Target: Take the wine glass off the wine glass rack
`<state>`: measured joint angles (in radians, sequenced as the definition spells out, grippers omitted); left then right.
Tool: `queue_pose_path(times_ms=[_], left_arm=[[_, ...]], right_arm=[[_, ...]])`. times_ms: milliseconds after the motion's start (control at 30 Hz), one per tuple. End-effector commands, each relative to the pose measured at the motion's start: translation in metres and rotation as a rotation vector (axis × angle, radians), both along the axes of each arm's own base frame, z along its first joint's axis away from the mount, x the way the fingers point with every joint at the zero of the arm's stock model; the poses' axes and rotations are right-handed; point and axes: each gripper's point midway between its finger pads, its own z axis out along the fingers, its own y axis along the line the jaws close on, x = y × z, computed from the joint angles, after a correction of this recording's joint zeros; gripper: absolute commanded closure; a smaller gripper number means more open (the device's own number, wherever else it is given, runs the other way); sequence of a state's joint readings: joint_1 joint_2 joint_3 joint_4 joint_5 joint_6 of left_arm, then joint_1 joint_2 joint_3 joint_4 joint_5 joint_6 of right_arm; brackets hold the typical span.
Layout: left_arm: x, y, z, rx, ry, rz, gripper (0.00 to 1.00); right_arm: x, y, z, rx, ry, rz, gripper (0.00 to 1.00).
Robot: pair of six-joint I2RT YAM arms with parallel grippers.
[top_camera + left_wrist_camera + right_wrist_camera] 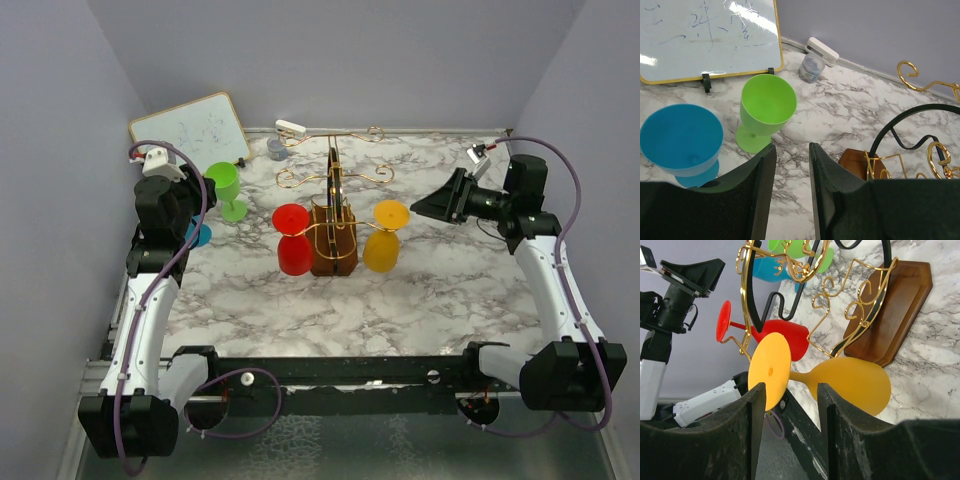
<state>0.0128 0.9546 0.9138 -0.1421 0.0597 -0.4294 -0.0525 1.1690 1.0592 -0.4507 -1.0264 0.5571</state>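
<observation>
The wine glass rack (333, 240) stands mid-table: a brown wooden block with a tall gold wire frame. A red glass (293, 240) hangs upside down on its left arm and a yellow glass (385, 238) on its right arm. My right gripper (432, 205) is open and empty, just right of the yellow glass and pointing at it. In the right wrist view the yellow glass (840, 380) lies ahead of the open gripper (790, 392), with the rack base (890, 315) behind it. My left gripper (190, 212) is open and empty, above the table (790, 155), beside a green glass (765, 107) and a blue glass (682, 140).
The green glass (228, 190) and the blue glass (200, 236) stand upright at the left. A whiteboard (188, 130) leans at the back left. A small jar (276, 150) and a white box (290, 127) sit by the back wall. Walls enclose the table on three sides.
</observation>
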Motion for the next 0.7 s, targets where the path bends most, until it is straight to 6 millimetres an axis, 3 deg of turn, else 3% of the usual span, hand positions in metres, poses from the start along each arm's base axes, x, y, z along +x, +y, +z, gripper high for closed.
queue_pose_path(times_ms=[0,467,667], left_arm=[[0.003,-0.005,0.006,-0.013,-0.029,-0.025,0.64],[0.004,-0.005,0.003,-0.011,-0.018,-0.025,0.64],[0.005,-0.005,0.002,-0.011,-0.013,-0.027,0.64]], right_arm=[[-0.002,0.007,-0.002,0.032,-0.001,0.050,0.55],[0.003,0.026,-0.003,0.039,-0.004,0.096,0.58],[0.002,0.031,-0.005,0.042,0.000,0.108,0.70]])
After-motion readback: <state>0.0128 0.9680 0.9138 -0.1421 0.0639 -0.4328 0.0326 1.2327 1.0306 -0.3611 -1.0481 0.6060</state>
